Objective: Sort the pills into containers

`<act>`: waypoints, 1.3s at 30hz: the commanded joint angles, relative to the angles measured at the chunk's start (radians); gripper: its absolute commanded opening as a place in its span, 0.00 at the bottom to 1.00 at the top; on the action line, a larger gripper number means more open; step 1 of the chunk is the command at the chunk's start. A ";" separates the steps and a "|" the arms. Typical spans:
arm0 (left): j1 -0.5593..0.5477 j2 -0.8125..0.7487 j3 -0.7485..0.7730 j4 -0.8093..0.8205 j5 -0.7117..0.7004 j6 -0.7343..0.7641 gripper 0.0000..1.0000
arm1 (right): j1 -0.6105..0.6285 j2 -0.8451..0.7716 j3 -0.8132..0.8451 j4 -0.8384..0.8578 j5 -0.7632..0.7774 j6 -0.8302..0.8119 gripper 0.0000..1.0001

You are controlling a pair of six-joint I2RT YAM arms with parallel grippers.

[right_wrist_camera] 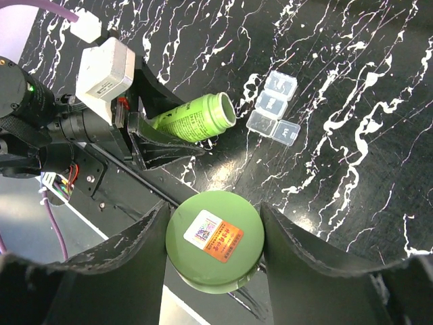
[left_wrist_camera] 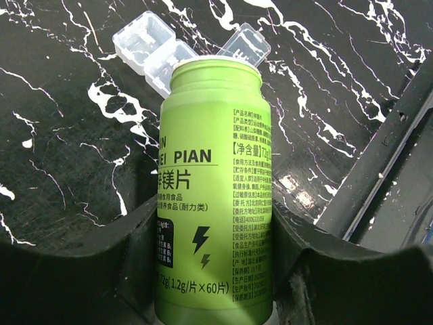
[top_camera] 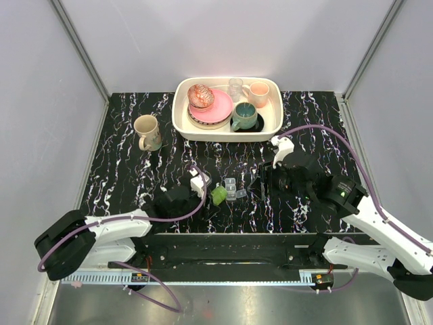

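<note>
Left gripper (left_wrist_camera: 215, 227) clamps the uncapped bottle (left_wrist_camera: 215, 135), right gripper (right_wrist_camera: 213, 218) clamps its cap (right_wrist_camera: 213, 245); overtilting may spill pills (none visible) past the 3 containers (left_wrist_camera: 154, 51).

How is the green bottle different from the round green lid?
The green bottle is tall with writing down its side; the green lid is flat and round with a small sticker. The bottle is pinched in the left gripper, the lid in the right gripper. The bottle is open, its mouth near the clear containers; the lid is held apart from it. Both are green.
</note>
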 commanded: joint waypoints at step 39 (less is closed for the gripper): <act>0.006 0.212 0.225 -0.131 0.007 0.146 0.00 | 0.004 -0.018 -0.037 0.014 0.055 -0.022 0.00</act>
